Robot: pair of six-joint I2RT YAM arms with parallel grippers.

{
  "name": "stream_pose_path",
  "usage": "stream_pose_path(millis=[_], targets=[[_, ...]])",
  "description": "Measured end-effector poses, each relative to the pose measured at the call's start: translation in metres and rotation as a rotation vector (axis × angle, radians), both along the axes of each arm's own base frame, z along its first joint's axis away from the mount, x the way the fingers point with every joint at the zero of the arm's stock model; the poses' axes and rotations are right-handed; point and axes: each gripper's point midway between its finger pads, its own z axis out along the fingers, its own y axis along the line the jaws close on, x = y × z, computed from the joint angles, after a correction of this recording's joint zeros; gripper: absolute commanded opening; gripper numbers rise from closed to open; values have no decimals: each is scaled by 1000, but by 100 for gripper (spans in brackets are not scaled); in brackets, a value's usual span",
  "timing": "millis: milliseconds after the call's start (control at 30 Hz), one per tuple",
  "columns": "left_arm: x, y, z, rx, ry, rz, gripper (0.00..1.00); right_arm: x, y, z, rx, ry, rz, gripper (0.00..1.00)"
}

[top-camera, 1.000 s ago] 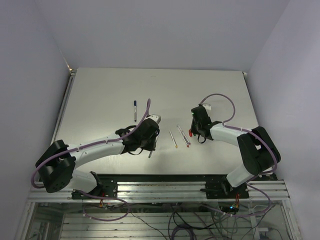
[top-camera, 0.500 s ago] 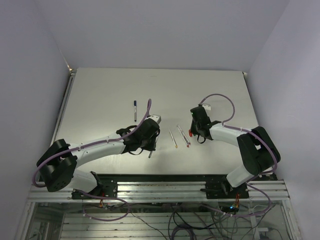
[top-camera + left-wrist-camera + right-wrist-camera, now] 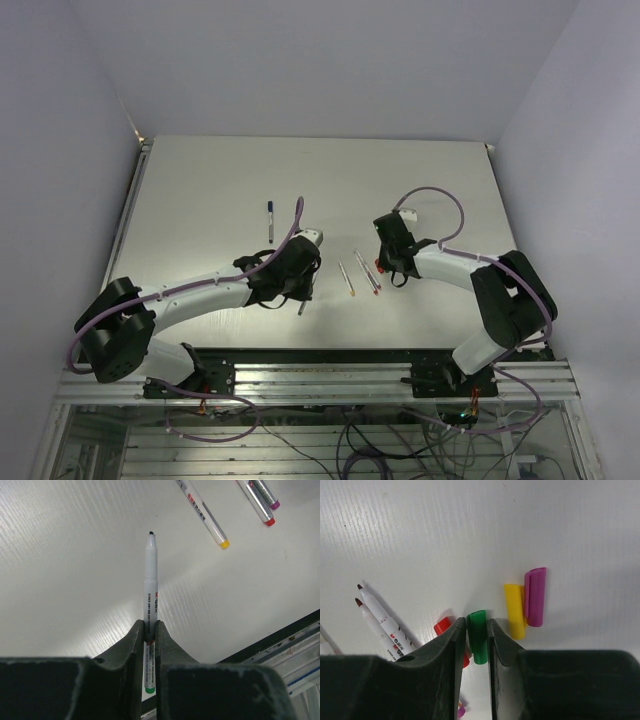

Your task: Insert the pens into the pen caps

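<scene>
My left gripper (image 3: 150, 627) is shut on a pale pen (image 3: 151, 580) with a green end, held tip forward over the table; it also shows in the top view (image 3: 300, 295). My right gripper (image 3: 477, 625) is shut on the green cap (image 3: 478, 636) at table level. A red cap (image 3: 442, 626) lies just left of it. A yellow cap (image 3: 513, 611) and a magenta cap (image 3: 535, 596) lie side by side to its right. Three uncapped pens (image 3: 358, 273) lie between the arms. The right gripper (image 3: 386, 264) stands just right of them.
A pen with a dark blue cap (image 3: 270, 220) lies further back on the left. Two pens with dark red tips (image 3: 377, 615) lie left of the right gripper's fingers. The table's near edge (image 3: 280, 635) is close behind the left gripper.
My right gripper has shifted a little to the left, toward the loose pens. The left gripper with its pen has hardly moved.
</scene>
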Motion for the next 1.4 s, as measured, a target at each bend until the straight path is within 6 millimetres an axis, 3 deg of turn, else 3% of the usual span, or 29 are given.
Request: stream_pose_path(millis=[100, 133, 600, 800, 900, 1167, 1400], targets=[[1, -1, 1, -3, -2, 0, 7, 0, -1, -1, -14, 7, -7, 2], [1, -1, 2, -4, -3, 0, 7, 0, -2, -1, -15, 7, -11, 0], [1, -1, 2, -3, -3, -1, 7, 5, 0, 2, -13, 1, -27, 0], [1, -1, 2, -2, -7, -6, 7, -3, -10, 9, -67, 32, -16, 0], [2, -2, 3, -5, -13, -8, 7, 3, -11, 25, -84, 3, -11, 0], [10, -13, 20, -71, -69, -19, 7, 28, -1, 107, 13, -245, 8, 0], [14, -38, 47, -218, -134, -63, 7, 16, 10, 152, 180, -434, 75, 0]])
